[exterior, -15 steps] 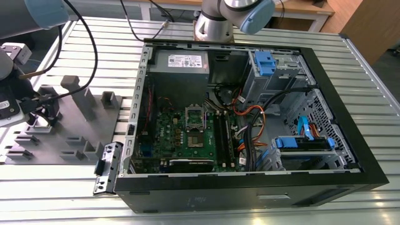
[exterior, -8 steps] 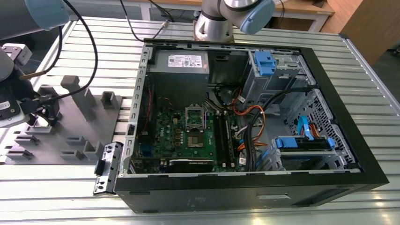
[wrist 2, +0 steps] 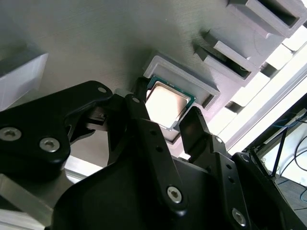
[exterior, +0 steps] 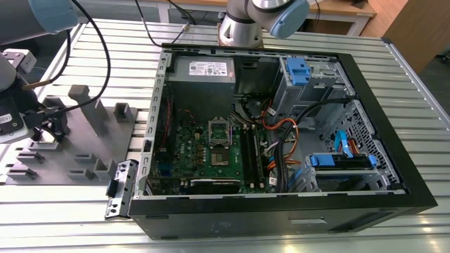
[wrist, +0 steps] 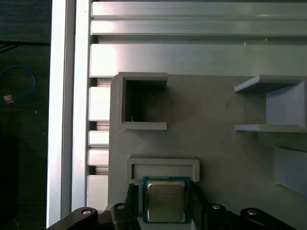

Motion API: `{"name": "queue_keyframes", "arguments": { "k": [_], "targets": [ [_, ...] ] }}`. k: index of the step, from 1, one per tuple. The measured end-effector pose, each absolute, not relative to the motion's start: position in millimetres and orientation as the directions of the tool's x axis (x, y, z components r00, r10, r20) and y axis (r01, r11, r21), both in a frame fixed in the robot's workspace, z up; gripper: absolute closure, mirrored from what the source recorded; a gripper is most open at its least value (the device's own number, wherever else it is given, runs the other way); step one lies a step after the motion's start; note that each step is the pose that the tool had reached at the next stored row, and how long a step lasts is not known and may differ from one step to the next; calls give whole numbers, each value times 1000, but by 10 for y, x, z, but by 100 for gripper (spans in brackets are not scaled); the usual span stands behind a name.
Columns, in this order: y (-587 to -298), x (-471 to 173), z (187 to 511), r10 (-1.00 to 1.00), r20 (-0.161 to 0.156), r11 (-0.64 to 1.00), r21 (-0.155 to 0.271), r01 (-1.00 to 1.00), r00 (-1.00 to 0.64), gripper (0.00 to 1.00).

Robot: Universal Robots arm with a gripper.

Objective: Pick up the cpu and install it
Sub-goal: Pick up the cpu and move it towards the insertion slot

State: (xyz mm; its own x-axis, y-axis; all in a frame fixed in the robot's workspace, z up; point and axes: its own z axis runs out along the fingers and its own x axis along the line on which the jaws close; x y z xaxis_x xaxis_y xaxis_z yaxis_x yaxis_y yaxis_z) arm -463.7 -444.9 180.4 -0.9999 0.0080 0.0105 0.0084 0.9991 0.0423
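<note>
Right now your gripper (exterior: 43, 134) sits low at the exterior view's left edge, down on the grey holder plate (exterior: 84, 145) that lies on the slatted metal table (exterior: 70, 216). In the second wrist view you see the cpu (wrist 2: 165, 103) lying flat in a shallow framed pocket of that plate, silvery top up. The two black fingers (wrist 2: 192, 122) are half open, one beside each of two opposite edges of the cpu, not clamping it. The first wrist view shows the same. To the exterior view's right stands the open computer case (exterior: 281, 213), well apart from the gripper, with its motherboard (exterior: 189, 153) and socket (exterior: 219, 132) bare.
</note>
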Motion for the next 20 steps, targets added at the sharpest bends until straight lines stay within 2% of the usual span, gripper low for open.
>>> {"name": "queue_keyframes", "arguments": {
  "k": [16, 17, 18, 20],
  "targets": [
    [-4449, -4637, 1836, 8, 10, 999, 42, 8, -1000, 45],
    [-4449, -4637, 1837, 8, 11, 999, 42, 8, -1000, 47],
    [-4449, -4637, 1837, 8, 11, 999, 42, 8, -1000, 53],
    [-4449, -4637, 1837, 8, 10, 999, 42, 8, -1000, 53]
  ]
}}
